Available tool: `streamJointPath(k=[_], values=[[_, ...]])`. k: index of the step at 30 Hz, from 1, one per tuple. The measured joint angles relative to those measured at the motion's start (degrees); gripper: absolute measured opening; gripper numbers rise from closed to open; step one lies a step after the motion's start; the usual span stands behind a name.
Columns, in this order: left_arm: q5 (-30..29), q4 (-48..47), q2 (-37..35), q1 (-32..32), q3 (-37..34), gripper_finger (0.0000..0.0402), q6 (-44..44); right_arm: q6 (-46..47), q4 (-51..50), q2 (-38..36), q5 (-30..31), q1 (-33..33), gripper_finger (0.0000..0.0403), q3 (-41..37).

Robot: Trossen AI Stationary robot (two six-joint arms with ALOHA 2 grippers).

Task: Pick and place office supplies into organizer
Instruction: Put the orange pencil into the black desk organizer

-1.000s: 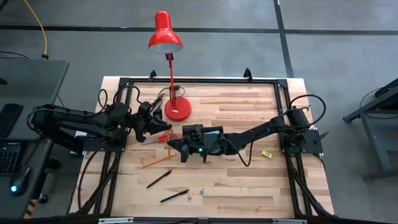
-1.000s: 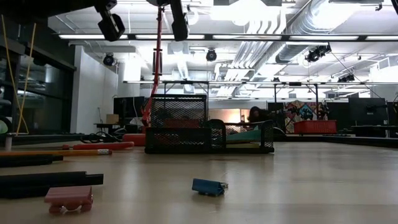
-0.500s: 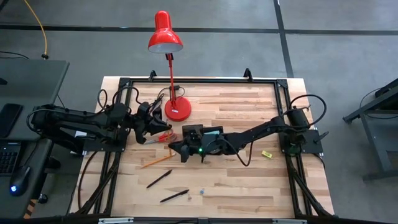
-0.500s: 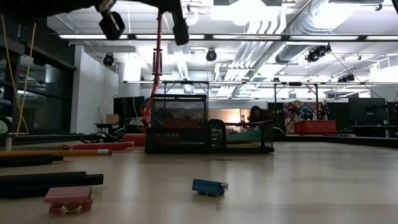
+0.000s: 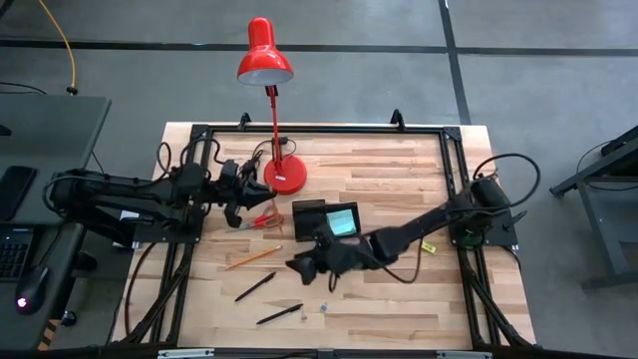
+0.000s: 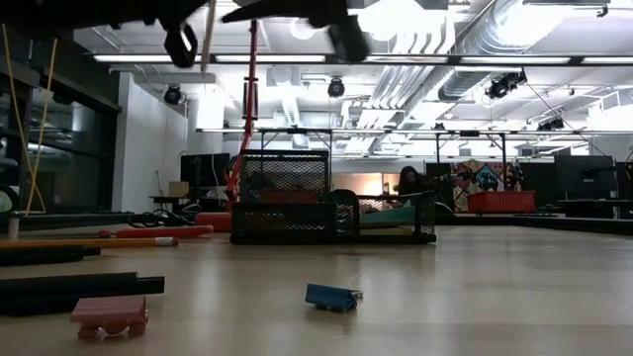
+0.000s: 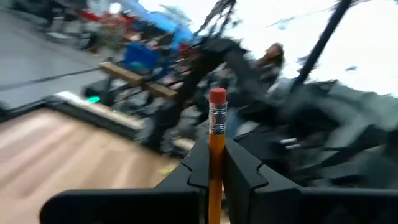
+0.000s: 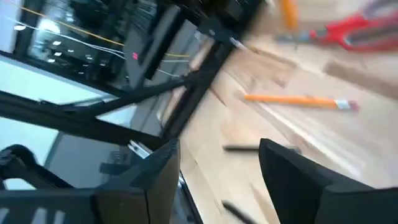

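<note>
While the left gripper pinches 1 orange wooden pencil, right fingers spread; the black mesh organizer holds teal pad; pens, scissors remain on bench.

left gripper fingers clamped together; right gripper fingers spread, arm stretched low.

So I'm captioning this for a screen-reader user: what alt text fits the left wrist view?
The left tool is shut on an orange pencil, which stands upright between its dark fingers with the red eraser end up. Behind it, blurred, are part of the wooden table and dark robot framework.
</note>
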Motion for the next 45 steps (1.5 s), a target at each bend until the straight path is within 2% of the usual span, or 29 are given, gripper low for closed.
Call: streamJointPath(k=[4,9,14,22,33,45], values=[[-2.70,-2.67,1.09,3.33,-0.02,0.0009,5.31,5.11,-3.13,-0.68,4.96,4.77,0.0210,0.00],[-2.59,4.81,5.53,6.59,0.02,0.0009,8.43,12.21,-8.94,-0.72,12.03,9.99,0.0203,0.00],[-3.50,7.74,12.54,6.98,0.00,0.0009,8.71,17.77,-12.88,-0.72,16.88,13.19,0.0200,0.00],[-5.07,18.58,21.30,6.95,0.00,0.0008,8.60,18.44,-13.43,-0.70,18.71,14.79,0.0202,0.00],[-4.98,18.70,28.51,6.95,0.00,0.0008,14.32,18.64,-15.79,-0.68,17.98,14.84,0.0202,0.00],[-4.80,18.72,33.01,6.95,0.00,0.0008,17.17,20.15,-15.77,-0.65,16.49,14.67,0.0201,0.00]])
